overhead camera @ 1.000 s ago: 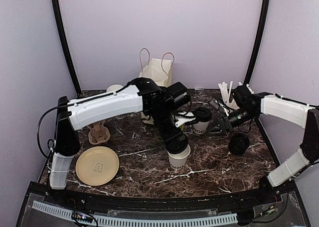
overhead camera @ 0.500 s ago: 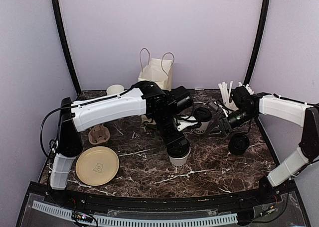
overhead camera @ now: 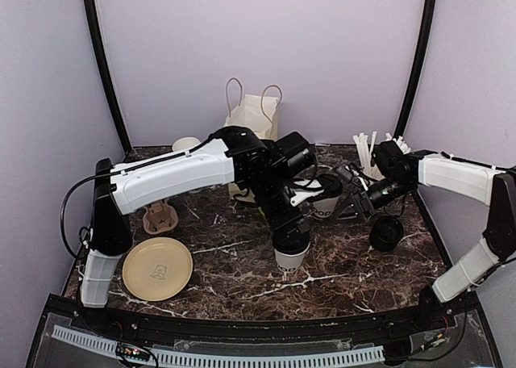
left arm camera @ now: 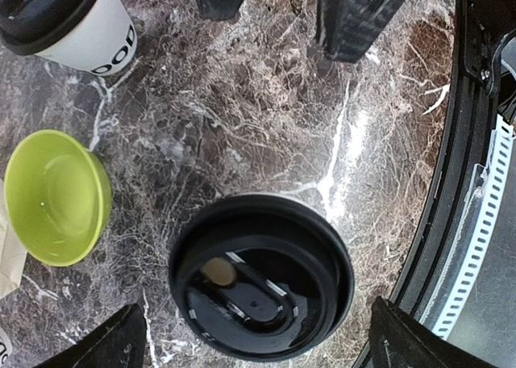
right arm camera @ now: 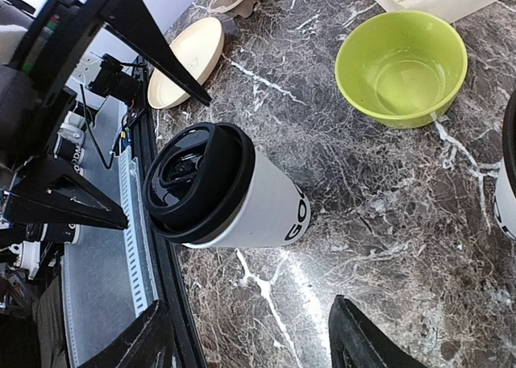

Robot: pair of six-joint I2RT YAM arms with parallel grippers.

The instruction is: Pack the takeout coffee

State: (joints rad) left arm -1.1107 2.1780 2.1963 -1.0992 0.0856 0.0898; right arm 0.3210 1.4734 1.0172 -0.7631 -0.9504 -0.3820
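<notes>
- The left gripper point(left arm camera: 256, 305) is held above the takeout coffee point(left arm camera: 260, 278). Its fingers point(left arm camera: 109, 345) are spread wide. The lidded cup stands upright on the table point(left arm camera: 242, 102) between them and is touched by neither.
- The step in hand is judged to be a release. The coffee is not yet packed, and the paper bag point(overhead camera: 256, 116) stands well beyond the fingertips.
- For the next move, the left fingers are to be drawn back from the lid and the right gripper brought to the cup. The cup is then to be kept upright and carried over the bag mouth.
- The right gripper point(right arm camera: 248, 302) is held with its fingers apart and nothing between them. A second lidded cup point(overhead camera: 326, 198) stands just beside them.
- Against the frame a second earlier, the left fingers have been opened wider. The coffee and the right arm are found almost unmoved.
</notes>
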